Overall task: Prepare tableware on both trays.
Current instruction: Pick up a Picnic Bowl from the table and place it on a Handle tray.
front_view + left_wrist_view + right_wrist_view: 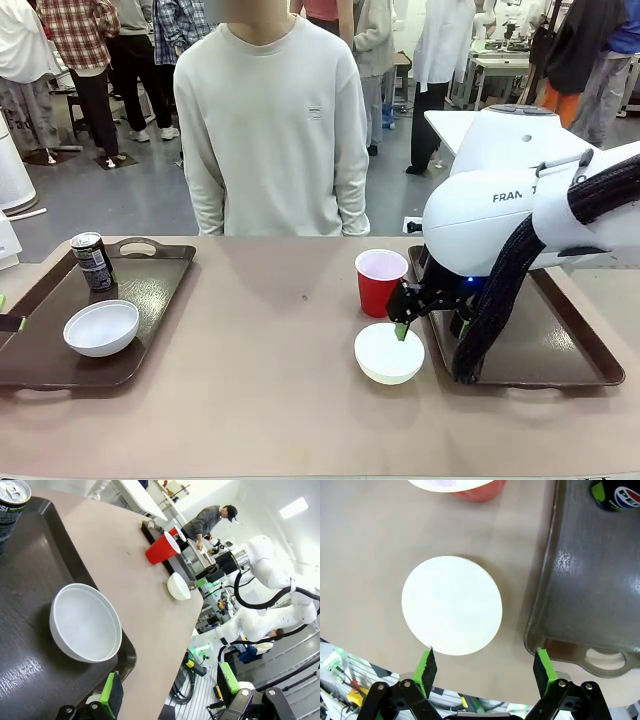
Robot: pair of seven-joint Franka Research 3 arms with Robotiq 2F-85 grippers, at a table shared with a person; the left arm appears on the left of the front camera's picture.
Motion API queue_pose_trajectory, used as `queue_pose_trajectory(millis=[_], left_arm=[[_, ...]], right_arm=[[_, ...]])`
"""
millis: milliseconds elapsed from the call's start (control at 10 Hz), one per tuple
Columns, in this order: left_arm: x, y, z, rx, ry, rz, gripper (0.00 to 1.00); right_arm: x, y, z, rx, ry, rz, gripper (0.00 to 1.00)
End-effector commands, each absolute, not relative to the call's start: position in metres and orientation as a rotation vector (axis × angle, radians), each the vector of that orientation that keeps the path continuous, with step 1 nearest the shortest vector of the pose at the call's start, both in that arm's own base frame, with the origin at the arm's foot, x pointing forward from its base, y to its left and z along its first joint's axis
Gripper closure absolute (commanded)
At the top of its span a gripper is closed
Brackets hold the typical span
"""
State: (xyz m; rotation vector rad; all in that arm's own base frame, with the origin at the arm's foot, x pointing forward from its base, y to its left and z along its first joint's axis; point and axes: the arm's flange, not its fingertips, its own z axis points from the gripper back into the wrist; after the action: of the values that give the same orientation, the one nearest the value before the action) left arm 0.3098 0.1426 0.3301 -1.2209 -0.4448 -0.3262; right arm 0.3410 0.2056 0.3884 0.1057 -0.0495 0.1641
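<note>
Front, right gripper (430, 318): jaws spread wide, nothing held, low beside the near edge of the right tray (545, 355).
Front, loose bowl (389, 352): on the bare table, just beside that tray and not on it. The red cup (381, 282) stands just behind it. I worry the arm could knock the cup over.
Left wrist, left gripper (167, 690): wide and empty, above the left tray (30, 645), which carries the left bowl (85, 622) and a dark can (12, 500). I see little risk here.
Right wrist, pads: one pad (426, 665) sits at the loose bowl's rim. The other is near the tray's handle corner.
Right wrist, risk: if I descend like this, I judge a pad could strike the rim and flip the shallow bowl. It could also catch the tray wall and jolt the Pepsi can (617, 495).
</note>
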Motion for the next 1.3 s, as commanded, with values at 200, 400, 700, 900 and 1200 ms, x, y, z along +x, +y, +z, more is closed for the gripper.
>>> queue_pose_trajectory(millis=[200,400,700,900,1200], left_arm=[[0.308,0.143,0.331,-1.232,-0.459,-0.33,0.0],[0.308,0.143,0.331,-1.232,-0.459,-0.33,0.0],[0.308,0.143,0.331,-1.232,-0.459,-0.33,0.0],[0.308,0.143,0.331,-1.232,-0.459,-0.33,0.0],[0.308,0.143,0.331,-1.232,-0.459,-0.33,0.0]], right_arm=[[0.365,0.234,0.369,0.048,-0.06,0.162,0.0],[0.373,0.24,0.359,0.012,-0.047,0.152,0.0],[0.385,0.237,0.348,0.015,-0.053,0.141,0.0],[0.391,0.237,0.339,0.028,-0.03,0.147,0.0],[0.36,0.231,0.368,0.033,-0.107,0.158,0.39]])
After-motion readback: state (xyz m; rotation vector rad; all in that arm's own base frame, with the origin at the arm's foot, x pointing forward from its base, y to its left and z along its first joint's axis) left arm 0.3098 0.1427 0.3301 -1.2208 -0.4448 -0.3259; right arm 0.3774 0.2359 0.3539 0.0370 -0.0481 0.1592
